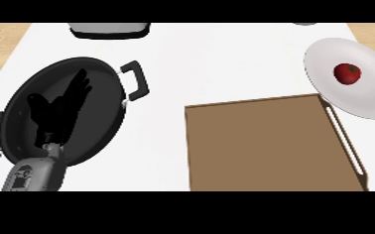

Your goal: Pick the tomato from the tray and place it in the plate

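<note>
A red tomato [347, 73] lies on the white plate [333, 87] at the right edge of the counter. The brown tray [264, 144] sits in front of the plate, at centre right, with nothing on it. My left hand [58, 110] shows at the left, open with straight fingers pointing up, over a black pan. My right hand does not show in the head view.
The black pan [99, 129] with a side handle [136, 79] fills the left of the white counter. A grey and black appliance [110, 29] stands at the back edge. Wooden strips show at both far corners.
</note>
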